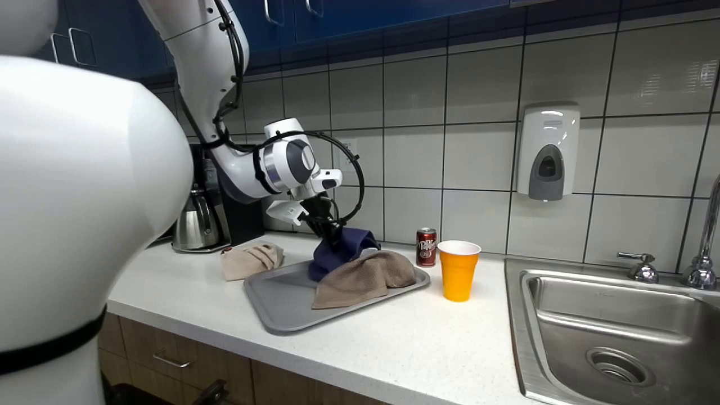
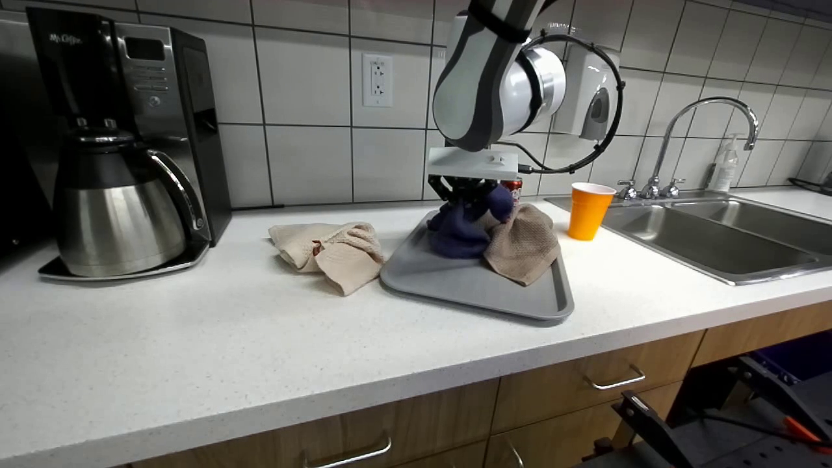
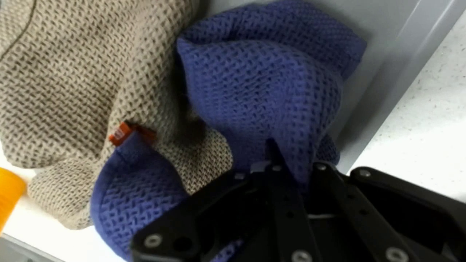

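Note:
My gripper [image 1: 336,239] points down over the grey tray [image 1: 281,298] and is shut on the dark blue cloth [image 1: 351,246]. In the wrist view a fold of the blue cloth [image 3: 255,87] runs in between the black fingers [image 3: 285,203], and the fingertips are partly hidden by it. Another end of that cloth, with an orange tag [image 3: 122,134], hangs to the left of the gripper. A brown cloth [image 1: 360,281] lies crumpled on the tray against the blue one. The blue cloth's lower part [image 2: 458,240] appears to rest on the tray in both exterior views.
A folded cream cloth [image 2: 331,250] lies beside the tray. An orange cup [image 1: 458,270] and a red soda can [image 1: 426,247] stand past the tray's other end, before the sink [image 1: 607,320]. The coffee maker [image 2: 130,149] stands by the tiled wall.

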You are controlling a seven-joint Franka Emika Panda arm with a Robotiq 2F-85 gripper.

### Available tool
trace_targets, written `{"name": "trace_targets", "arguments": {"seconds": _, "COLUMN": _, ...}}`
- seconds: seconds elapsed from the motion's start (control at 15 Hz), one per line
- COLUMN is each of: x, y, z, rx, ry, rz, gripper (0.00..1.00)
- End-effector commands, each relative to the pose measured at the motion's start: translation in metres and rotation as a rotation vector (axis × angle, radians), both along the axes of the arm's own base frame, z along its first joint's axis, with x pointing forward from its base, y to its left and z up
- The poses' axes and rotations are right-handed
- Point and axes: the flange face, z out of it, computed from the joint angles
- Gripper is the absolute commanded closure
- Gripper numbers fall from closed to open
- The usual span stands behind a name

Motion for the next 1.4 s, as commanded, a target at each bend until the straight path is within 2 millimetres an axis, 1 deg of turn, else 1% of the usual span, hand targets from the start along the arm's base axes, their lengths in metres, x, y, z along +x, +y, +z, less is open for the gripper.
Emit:
{"name": "trace_targets", "arguments": {"seconds": 0.0, "x": 0.014, "y": -0.007, "z": 0.002, "rx": 0.016, "ry": 0.066, "rz": 0.015, "gripper": 0.98}}
{"name": "trace_targets", "arguments": {"seconds": 0.2, "x": 0.020, "y": -0.014, "z": 0.001, "rx": 0.006, "ry": 0.090, "rz": 0.014, "gripper": 0.98}}
{"name": "trace_targets", "arguments": {"seconds": 0.27, "x": 0.021, "y": -0.016, "z": 0.001, "rx": -0.006, "ry": 0.098, "rz": 0.014, "gripper": 0.66}}
{"name": "trace_targets", "arguments": {"seconds": 0.33, "x": 0.021, "y": -0.017, "z": 0.003, "rx": -0.010, "ry": 0.106, "rz": 0.024, "gripper": 0.65}}
{"name": "trace_targets", "arguments": {"seconds": 0.4, "x": 0.020, "y": -0.018, "z": 0.003, "rx": -0.021, "ry": 0.113, "rz": 0.029, "gripper": 0.60}}
{"name": "trace_targets", "arguments": {"seconds": 0.73, "x": 0.012, "y": -0.018, "z": 0.007, "rx": -0.050, "ry": 0.142, "rz": 0.068, "gripper": 0.22}}
{"name": "trace_targets", "arguments": {"seconds": 0.8, "x": 0.010, "y": -0.017, "z": 0.010, "rx": -0.055, "ry": 0.142, "rz": 0.078, "gripper": 0.15}}
{"name": "trace_targets", "arguments": {"seconds": 0.87, "x": 0.009, "y": -0.016, "z": 0.013, "rx": -0.060, "ry": 0.139, "rz": 0.085, "gripper": 0.06}}
{"name": "trace_targets", "arguments": {"seconds": 0.93, "x": 0.007, "y": -0.016, "z": 0.017, "rx": -0.065, "ry": 0.134, "rz": 0.094, "gripper": 0.01}}
{"name": "trace_targets", "arguments": {"seconds": 1.2, "x": 0.001, "y": -0.012, "z": 0.037, "rx": -0.086, "ry": 0.119, "rz": 0.127, "gripper": 0.00}}
{"name": "trace_targets", "arguments": {"seconds": 1.33, "x": -0.002, "y": -0.007, "z": 0.046, "rx": -0.090, "ry": 0.114, "rz": 0.150, "gripper": 0.00}}
